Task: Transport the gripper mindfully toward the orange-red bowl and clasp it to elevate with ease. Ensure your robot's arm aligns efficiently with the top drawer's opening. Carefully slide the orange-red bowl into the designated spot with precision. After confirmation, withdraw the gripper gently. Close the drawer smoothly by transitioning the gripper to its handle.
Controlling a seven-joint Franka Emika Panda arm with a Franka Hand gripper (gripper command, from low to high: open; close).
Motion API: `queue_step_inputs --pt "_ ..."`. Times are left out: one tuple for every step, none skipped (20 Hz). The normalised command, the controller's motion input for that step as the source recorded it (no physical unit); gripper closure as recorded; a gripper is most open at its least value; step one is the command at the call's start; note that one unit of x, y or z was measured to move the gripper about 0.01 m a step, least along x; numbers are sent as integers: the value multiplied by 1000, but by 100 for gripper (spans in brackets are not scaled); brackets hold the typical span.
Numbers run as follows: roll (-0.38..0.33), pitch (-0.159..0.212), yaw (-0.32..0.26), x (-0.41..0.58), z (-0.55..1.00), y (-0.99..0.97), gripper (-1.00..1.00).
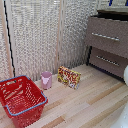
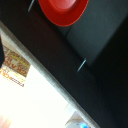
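Red basket point(image 1: 21, 100) on wooden floor point(image 1: 90, 97); slatted walls point(image 1: 37, 35).

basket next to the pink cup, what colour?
Red mesh basket with a blue-grey rim, clearest in the exterior view, beside the pink cup.

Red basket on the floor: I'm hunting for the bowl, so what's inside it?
The red basket looks empty through its open top and mesh. The bowl shows only in the wrist view, on a dark surface.
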Motion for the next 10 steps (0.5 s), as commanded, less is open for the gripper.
queue_step_inputs --pt "-314 62 116 -137 0 194 -100" --pt "-344 48 99 -129 -29 206 -100" --pt "-375 25 90 -120 -103 174 -100" --pt "-375 18 91 -117 -129 160 -100" --pt "-375 16 93 -120 -131 151 -100" --pt "-375 27 86 -149 -89 151 -100" --pt "-375 36 80 -174 -54 151 -100" --pt "-375 33 75 -169 -77 177 -100" --pt "-375 35 75 -183 -74 183 -100" --pt "-375 38 80 -183 -77 189 -100"
